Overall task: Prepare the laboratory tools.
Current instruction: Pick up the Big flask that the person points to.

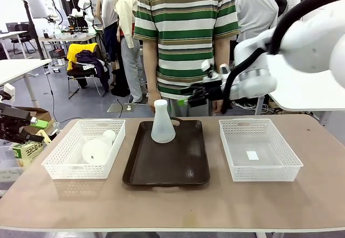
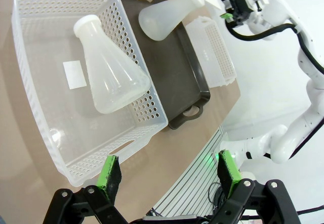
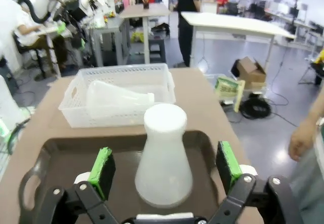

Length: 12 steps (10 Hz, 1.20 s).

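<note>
Our right gripper (image 3: 165,169) stands spread, facing the upright flask (image 3: 163,148) on the tray (image 3: 61,158) (not touching). Our left gripper (image 2: 168,174), likewise apart, faces the second flask (image 2: 109,67) in its basket (image 2: 152,113).

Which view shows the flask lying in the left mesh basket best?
The left wrist view: the flask lies on its side in the basket, seen whole from above. The front view shows it partly behind the basket's mesh wall; the right wrist view shows it farther off, through that wall.

One frosted-white flask (image 1: 163,124) stood upright at the far end of the tray (image 1: 167,169), the second flask (image 1: 99,148) lay on its side (neck pointing away) in the left basket (image 1: 58,165)
</note>
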Tool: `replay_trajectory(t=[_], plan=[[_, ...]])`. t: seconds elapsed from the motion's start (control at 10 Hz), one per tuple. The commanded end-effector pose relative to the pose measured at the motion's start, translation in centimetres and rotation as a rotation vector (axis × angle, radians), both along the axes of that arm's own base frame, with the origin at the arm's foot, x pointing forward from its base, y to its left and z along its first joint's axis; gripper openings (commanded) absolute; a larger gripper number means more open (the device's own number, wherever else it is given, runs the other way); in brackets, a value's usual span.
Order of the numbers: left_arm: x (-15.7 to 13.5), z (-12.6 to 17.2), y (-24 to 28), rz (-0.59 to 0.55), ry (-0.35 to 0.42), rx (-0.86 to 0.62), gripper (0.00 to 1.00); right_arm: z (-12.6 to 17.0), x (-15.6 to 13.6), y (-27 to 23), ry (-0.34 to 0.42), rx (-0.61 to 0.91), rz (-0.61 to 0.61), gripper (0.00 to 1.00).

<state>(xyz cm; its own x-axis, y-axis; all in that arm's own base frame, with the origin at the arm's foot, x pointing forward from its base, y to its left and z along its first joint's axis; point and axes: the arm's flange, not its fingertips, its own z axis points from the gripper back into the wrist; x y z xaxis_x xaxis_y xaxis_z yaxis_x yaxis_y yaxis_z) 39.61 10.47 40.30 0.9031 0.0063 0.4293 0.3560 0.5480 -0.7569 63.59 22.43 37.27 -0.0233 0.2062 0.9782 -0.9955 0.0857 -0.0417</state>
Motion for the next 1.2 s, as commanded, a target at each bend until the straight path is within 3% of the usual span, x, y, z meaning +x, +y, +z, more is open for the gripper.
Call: replay_trajectory(t=[0.0,0.3,0.5,0.7,0.9,1.0,1.1], plan=[[-0.1,0.0,0.0,0.001,-0.007,-0.008,1.0,3.6,-2.8,-7.5,-0.016,-0.148,-0.111,1.0],[-0.1,0.0,0.0,0.001,-0.007,-0.008,1.0,6.8,-5.2,-18.2,0.095,-0.359,-0.343,1.0],[-0.1,0.0,0.0,0.001,-0.007,-0.008,1.0,8.6,-6.6,-22.8,0.104,-0.317,-0.443,1.0],[-0.1,0.0,0.0,0.001,-0.007,-0.008,1.0,7.7,-7.0,-25.3,0.14,-0.303,-0.527,1.0],[-0.1,0.0,0.0,0.001,-0.007,-0.008,1.0,6.0,-6.4,-25.9,0.159,-0.271,-0.519,1.0],[-0.1,0.0,0.0,0.001,-0.007,-0.008,1.0,6.0,-6.1,-25.7,0.132,-0.235,-0.526,1.0],[-0.1,0.0,0.0,0.001,-0.007,-0.008,1.0,7.1,-6.6,-26.5,0.15,-0.293,-0.518,1.0]])
